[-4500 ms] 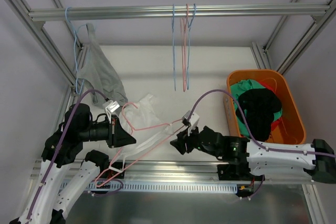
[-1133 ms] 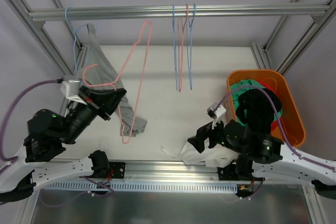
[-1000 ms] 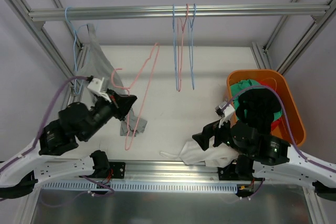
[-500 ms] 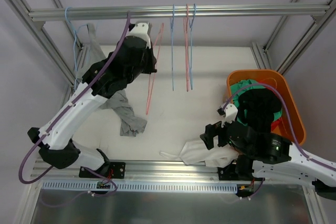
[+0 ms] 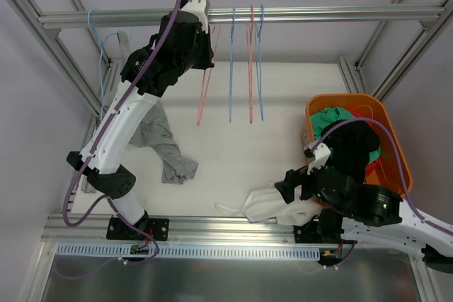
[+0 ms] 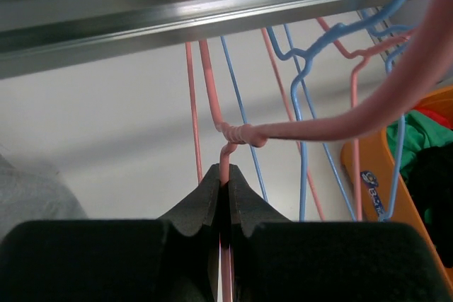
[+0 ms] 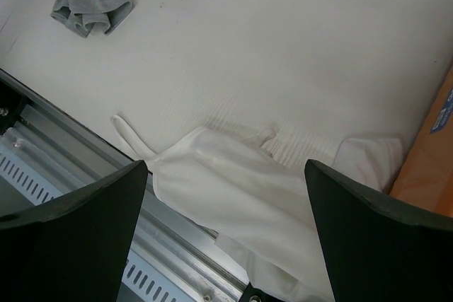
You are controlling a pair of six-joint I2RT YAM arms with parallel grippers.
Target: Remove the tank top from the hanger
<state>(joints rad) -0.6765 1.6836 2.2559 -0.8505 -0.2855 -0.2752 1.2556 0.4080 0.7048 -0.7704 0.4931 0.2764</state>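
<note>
The white tank top (image 5: 265, 205) lies crumpled on the table by the front edge, off the hanger; it also shows in the right wrist view (image 7: 233, 182). My right gripper (image 5: 291, 187) is open and empty just above it (image 7: 223, 167). My left gripper (image 5: 204, 33) is raised to the rail (image 5: 318, 13) and shut on the neck of the bare pink hanger (image 5: 204, 83). In the left wrist view the gripper (image 6: 228, 175) pinches the pink wire (image 6: 225, 152) just below its twist, under the rail (image 6: 212, 5). Whether the hook rests on the rail I cannot tell.
Several blue and pink empty hangers (image 5: 250, 68) hang from the rail to the right of my left gripper. A grey garment (image 5: 159, 143) hangs from a blue hanger at the left and trails onto the table. An orange bin (image 5: 393, 150) of clothes stands at the right.
The tank top came off the pink hanger and now lies on the table. My left arm has lifted the bare hanger up to the rail. My right gripper has drawn slightly right.
</note>
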